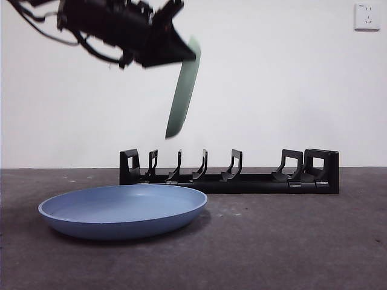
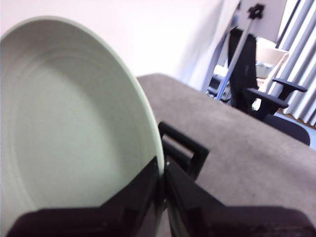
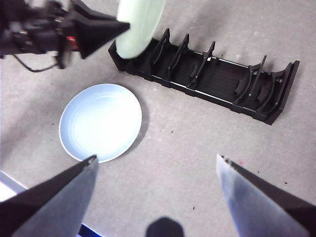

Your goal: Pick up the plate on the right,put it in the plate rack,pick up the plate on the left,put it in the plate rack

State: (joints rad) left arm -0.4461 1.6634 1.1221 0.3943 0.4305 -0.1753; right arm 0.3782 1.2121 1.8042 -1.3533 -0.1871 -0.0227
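My left pincer (image 2: pixel 163 185) grips the green plate (image 1: pixel 183 90) by its rim, seemingly above the plate rack (image 1: pixel 242 178), while my right pincer (image 3: pixel 155 163) hangs open.

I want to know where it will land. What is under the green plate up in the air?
The plate rack sits below the green plate, held tilted by the left claw. No plates stand in it; the plates partly hide it.

Green plate (image 3: pixel 139 24) cut by frame edge; left tool (image 1: pixel 181 53) blurred.
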